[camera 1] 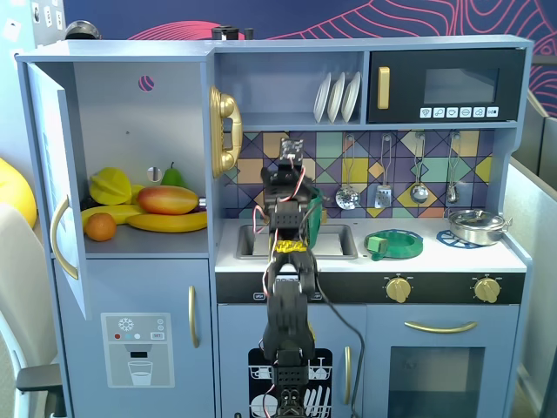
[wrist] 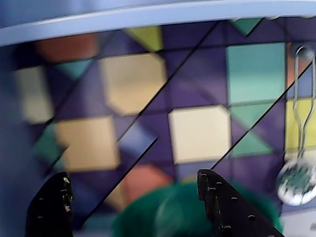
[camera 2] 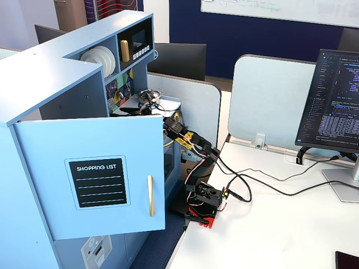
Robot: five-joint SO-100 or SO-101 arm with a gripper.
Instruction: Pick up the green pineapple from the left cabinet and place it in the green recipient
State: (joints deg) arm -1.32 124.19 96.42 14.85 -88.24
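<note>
The two-finger black gripper (wrist: 132, 174) is released: in the wrist view its two fingers (wrist: 52, 207) stand wide apart at 7 and 5 o'clock, with nothing clamped between them. Behind the gap, at 6 o'clock, lies a blurred dark-green rounded mass. It cannot be told whether this is the pot alone or the pot with the small green toy pineapple in it, and the pineapple cannot be made out separately in any view. In a fixed view, the black arm (camera 1: 287, 305) rises in front of the grey sink (camera 1: 335, 239), its wrist up against the multicoloured tiled backsplash (camera 1: 365, 161). A sliver of the tall dark-green ribbed plastic recipient (camera 1: 315, 218) shows just beside the arm at 3 o'clock, standing at the sink. The tall grey-blue left cabinet (camera 1: 113, 104) is at 9 o'clock of the arm with its door (camera 1: 57, 200) swung open. Its shelf carries a yellow-green star fruit (camera 1: 110, 185), a smooth green pear (camera 1: 172, 174), a red-orange mango (camera 1: 167, 199), a yellow banana (camera 1: 165, 222) and an orange (camera 1: 100, 226). A flat green round ring (camera 1: 393, 244) lies on the counter at 3 o'clock of the sink.
</note>
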